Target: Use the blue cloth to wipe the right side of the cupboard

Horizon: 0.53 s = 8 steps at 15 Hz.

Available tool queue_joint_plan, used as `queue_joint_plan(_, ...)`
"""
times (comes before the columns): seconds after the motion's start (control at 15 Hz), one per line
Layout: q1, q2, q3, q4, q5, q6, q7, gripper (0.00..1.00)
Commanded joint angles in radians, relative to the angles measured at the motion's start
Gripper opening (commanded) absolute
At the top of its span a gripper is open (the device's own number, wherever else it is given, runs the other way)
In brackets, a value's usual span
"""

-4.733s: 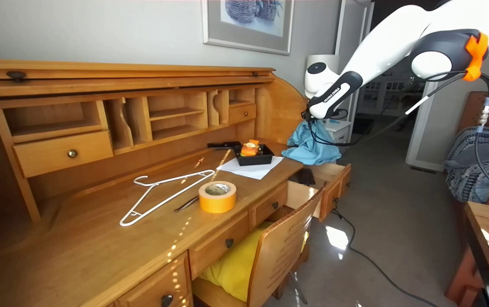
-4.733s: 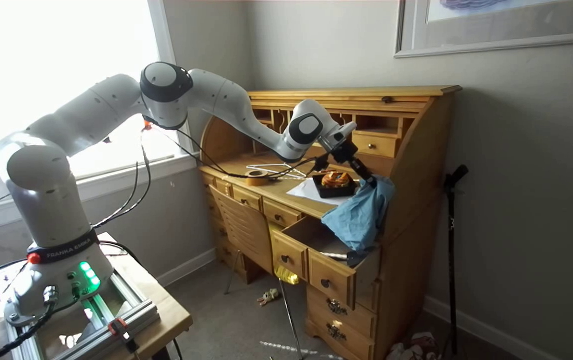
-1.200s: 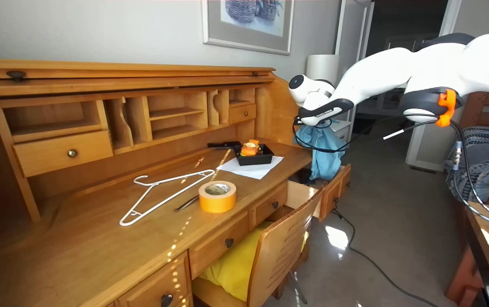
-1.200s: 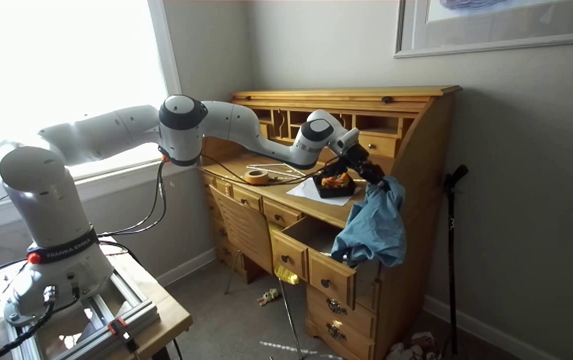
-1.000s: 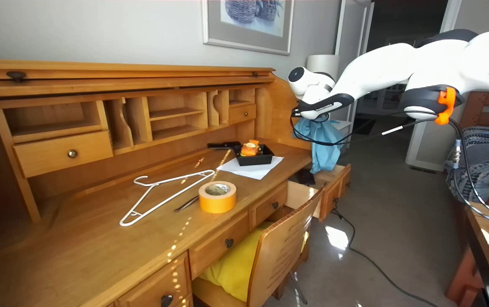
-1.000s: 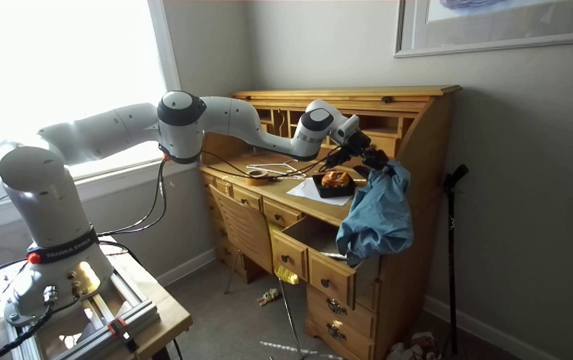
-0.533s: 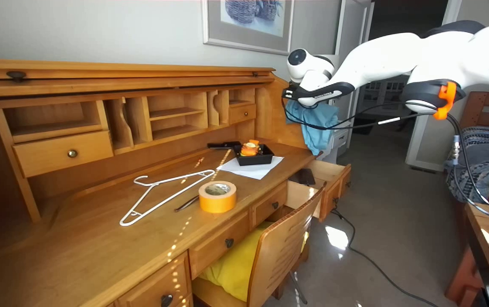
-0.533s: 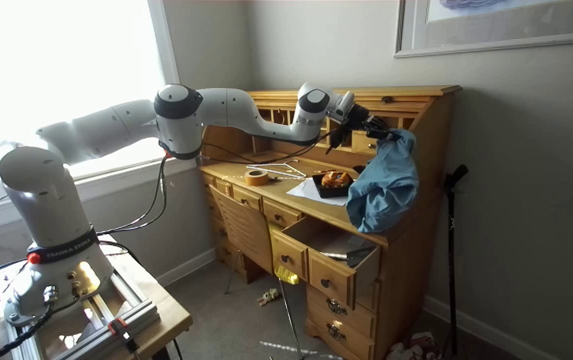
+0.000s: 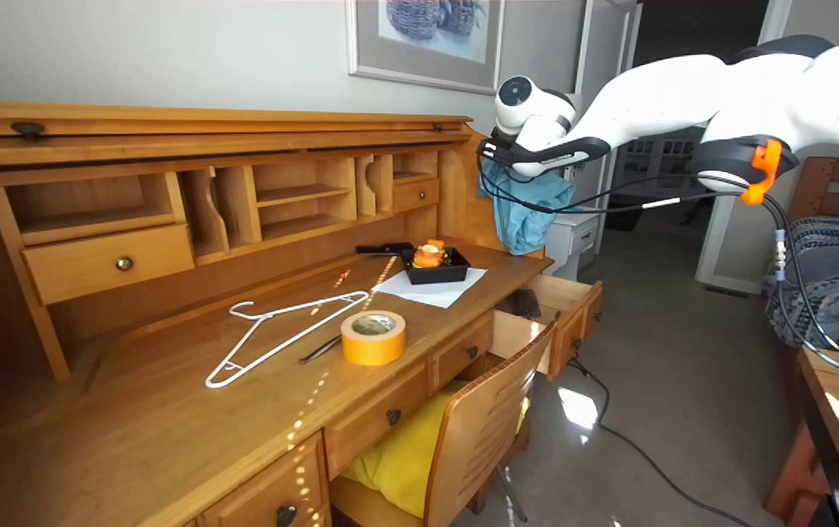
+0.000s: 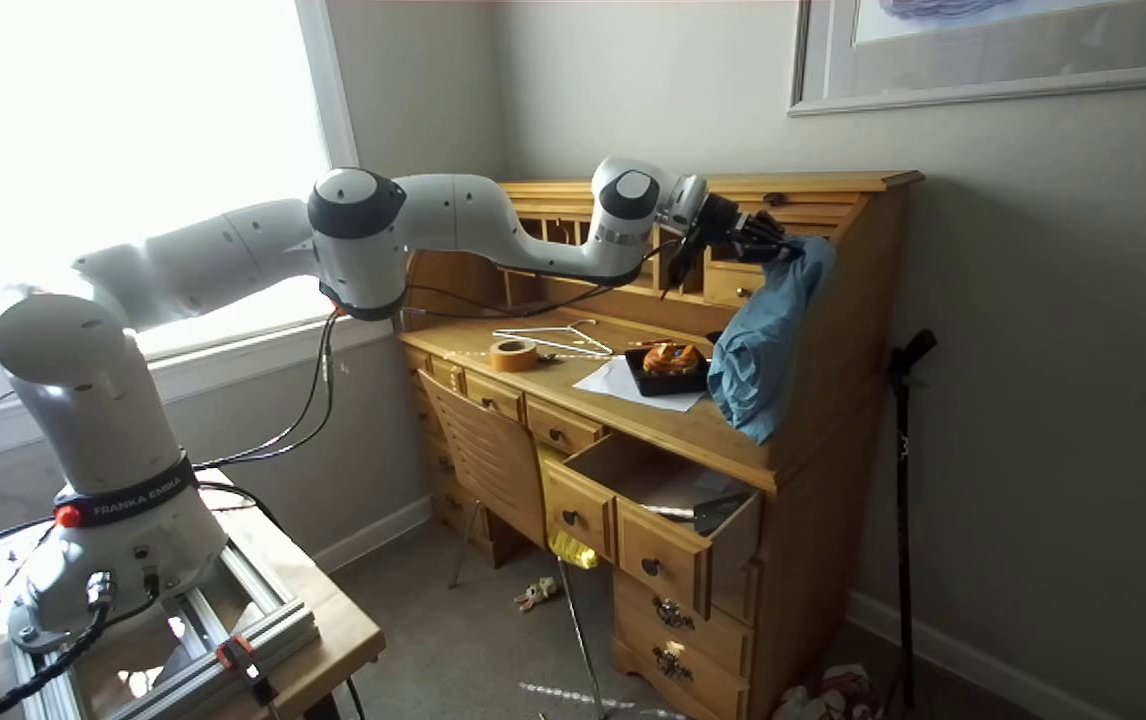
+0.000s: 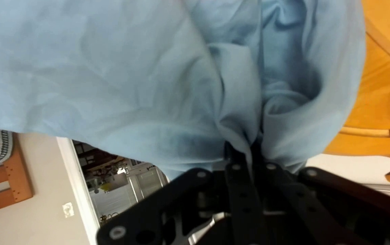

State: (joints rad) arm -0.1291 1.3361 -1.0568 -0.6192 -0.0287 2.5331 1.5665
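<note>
Blue cloth is now lifted higher; bunched end is pinched by fingers, apparently so loose folds can be swept along desk's right side.

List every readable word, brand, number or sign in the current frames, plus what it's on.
"FRANKA EMIKA": base collar, in an exterior view.
Pale lettering on the dark arm link, in an exterior view: too small to read.
Marks inside the tape roll: too blurred to tell whether they are print.
Blue cloth: no text visible.
I can read nothing else.
</note>
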Motion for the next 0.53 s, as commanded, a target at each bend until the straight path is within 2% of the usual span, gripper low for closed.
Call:
queue_joint_plan(0.0,-0.034,0.025,0.011,0.018,0.01,-0.042,0.017,0.01)
queue_joint_plan(0.47,-0.043,0.096,0.056,-0.027,-0.002,-0.216,-0.124,0.01)
